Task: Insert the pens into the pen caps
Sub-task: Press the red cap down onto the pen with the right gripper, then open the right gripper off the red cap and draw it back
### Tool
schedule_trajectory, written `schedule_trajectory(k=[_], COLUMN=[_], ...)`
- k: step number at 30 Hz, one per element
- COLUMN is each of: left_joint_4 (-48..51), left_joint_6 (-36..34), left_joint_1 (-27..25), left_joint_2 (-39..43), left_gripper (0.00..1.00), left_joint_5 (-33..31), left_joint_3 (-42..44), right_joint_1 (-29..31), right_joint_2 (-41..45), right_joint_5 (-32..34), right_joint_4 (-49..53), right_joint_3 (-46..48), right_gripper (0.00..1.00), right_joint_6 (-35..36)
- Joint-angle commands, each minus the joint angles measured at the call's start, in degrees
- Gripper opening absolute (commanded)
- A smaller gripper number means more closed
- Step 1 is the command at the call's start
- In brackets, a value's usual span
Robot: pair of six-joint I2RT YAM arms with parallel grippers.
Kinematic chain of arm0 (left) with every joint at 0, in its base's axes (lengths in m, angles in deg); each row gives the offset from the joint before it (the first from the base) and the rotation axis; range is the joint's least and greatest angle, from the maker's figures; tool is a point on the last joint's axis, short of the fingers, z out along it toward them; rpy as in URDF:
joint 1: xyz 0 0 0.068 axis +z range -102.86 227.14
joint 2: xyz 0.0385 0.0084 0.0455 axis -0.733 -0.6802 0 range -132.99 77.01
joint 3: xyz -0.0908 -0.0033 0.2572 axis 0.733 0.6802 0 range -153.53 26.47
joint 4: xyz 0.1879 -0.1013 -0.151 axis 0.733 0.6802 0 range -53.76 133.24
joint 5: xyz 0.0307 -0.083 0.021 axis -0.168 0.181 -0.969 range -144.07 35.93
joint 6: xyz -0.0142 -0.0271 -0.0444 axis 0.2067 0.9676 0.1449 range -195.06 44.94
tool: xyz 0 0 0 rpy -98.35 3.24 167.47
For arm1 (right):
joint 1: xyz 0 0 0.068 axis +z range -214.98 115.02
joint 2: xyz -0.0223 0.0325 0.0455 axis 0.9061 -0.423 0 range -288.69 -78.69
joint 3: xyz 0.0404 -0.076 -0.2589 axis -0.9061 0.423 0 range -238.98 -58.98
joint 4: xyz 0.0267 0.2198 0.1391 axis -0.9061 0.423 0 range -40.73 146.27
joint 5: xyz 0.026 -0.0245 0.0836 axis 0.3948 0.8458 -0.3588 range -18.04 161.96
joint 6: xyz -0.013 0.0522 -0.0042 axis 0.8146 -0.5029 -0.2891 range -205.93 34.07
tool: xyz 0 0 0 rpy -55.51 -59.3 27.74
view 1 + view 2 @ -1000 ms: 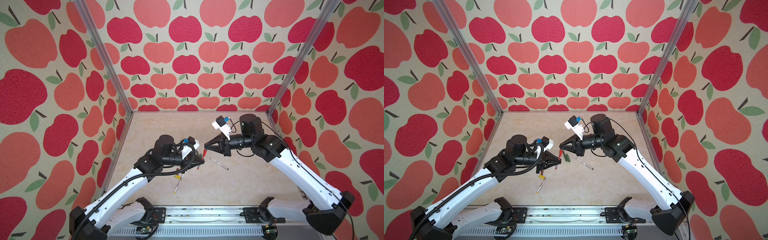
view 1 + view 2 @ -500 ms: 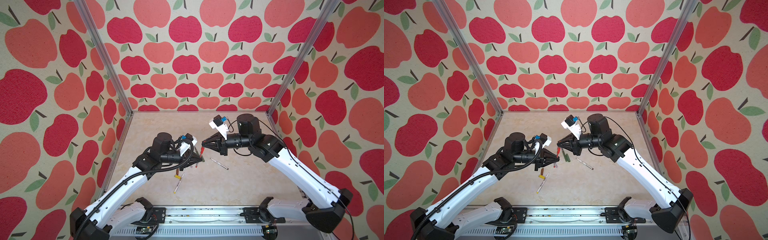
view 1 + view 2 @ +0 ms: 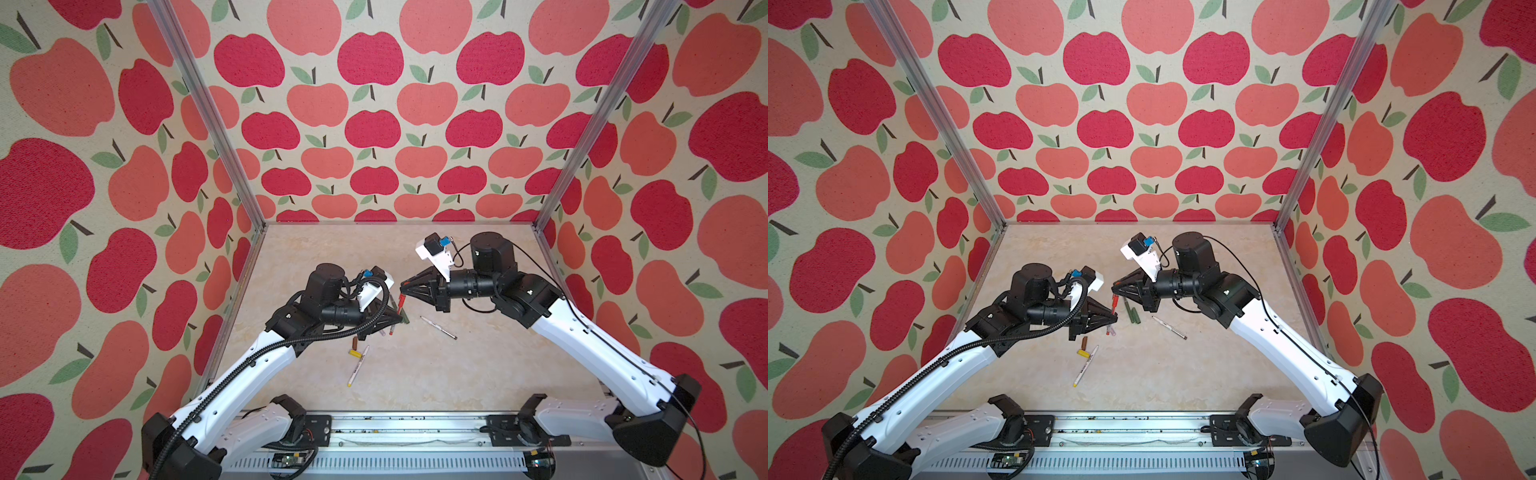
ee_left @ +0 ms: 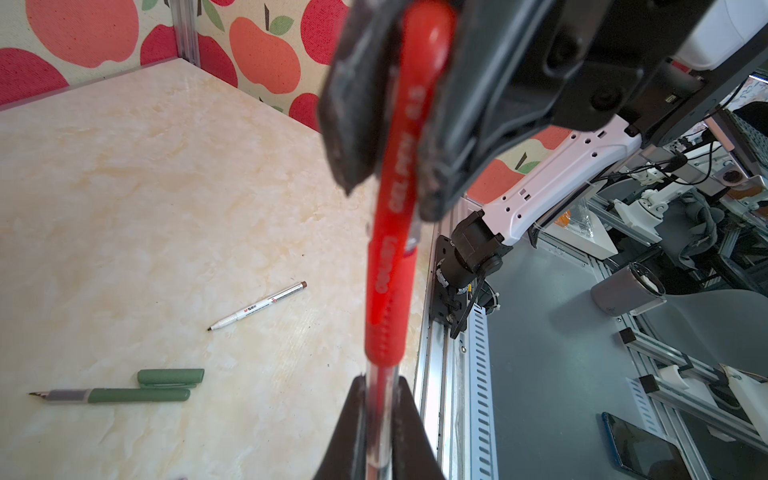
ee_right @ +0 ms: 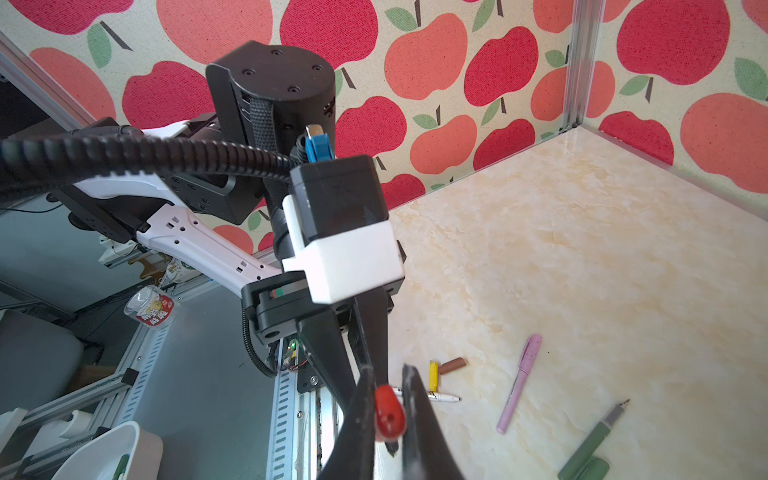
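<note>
Hidden: tip of the red pen [image 4: 384, 316] out of sight inside the red cap [image 4: 409, 124]; seam between the two blurred and hard to place.
Partly covered: lilac pen [image 5: 519, 382] mostly under the left arm [image 3: 249, 365] in both top views, clear only from the right wrist; white pen with yellow print [image 3: 357, 371] half behind black fingers from the right wrist.
Cut off: dark green cap [image 4: 170, 376] clipped by the frame edge in the right wrist view.
Red pen: clear plastic barrel at the back, ribbed rubbery red sleeve ahead of it.
Red cap: glossy, rounded end, pale print along the side, small clip.
Dark green pen [image 4: 137, 395]: matte, grey neck, pointed nib; touching the dark green cap, side by side.
White pen with brown print [image 4: 257, 306]: slim, brown end plug, fine dark point.
Yellow cap [image 5: 433, 376], brown cap [image 5: 453, 365]: stubby tubes, just beside each other.
Table [image 3: 478, 374]: smooth, cream, marbled, faint sheen.
Left gripper [image 4: 379, 386]: clamped on the clear barrel, tapered black fingers tight on both sides.
Right gripper [image 5: 388, 378]: pinched on the red cap, worn pads pressed to either side.
Place: red pen and cap held off the table at mid-scene, between the two grippers, cap end farther; green pair just right of it, brown-print pen farther right, yellow and brown caps nearer.
</note>
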Motion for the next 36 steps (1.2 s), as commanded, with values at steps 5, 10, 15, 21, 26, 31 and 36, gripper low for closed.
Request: schedule_trajectory(k=[5,10,15,21,26,31,36], left_joint_4=[-16.7,-17.5,-19.1,-20.6,-21.5,-21.6,-22.2], left_joint_6=[0.2,-0.3,-0.1,-0.2,-0.3,-0.5,-0.2], left_joint_1=[3.2,4.1,4.3,4.6,4.8,5.0,5.3], left_joint_2=[1.3,1.2,1.1,0.8,0.1,-0.5,-0.5], left_gripper=[0.00,0.00,0.00,0.00,0.00,0.00,0.00], left_joint_5=[-0.6,-0.7,-0.9,-1.1,-1.1,-1.1,-1.5], left_joint_3=[-8.6,-9.6,-10.1,-10.4,-11.0,-11.8,-11.8], right_joint_1=[3.4,3.4,3.4,3.4,3.6,3.8,4.0], right_joint_2=[-3.2,-3.5,-4.0,-4.3,-4.7,-4.4,-4.1], right_joint_5=[-3.9,-4.1,-4.6,-5.3,-5.9,-6.0,-6.0], right_joint_4=[14.3,14.1,13.0,11.7,11.4,11.0,10.7], right_joint_3=[5.5,6.7,8.3,10.1,11.0,12.2,13.3], right_gripper=[0.00,0.00,0.00,0.00,0.00,0.00,0.00], right_joint_6=[1.3,1.1,0.2,-0.8,-1.2,-1.7,-2.2])
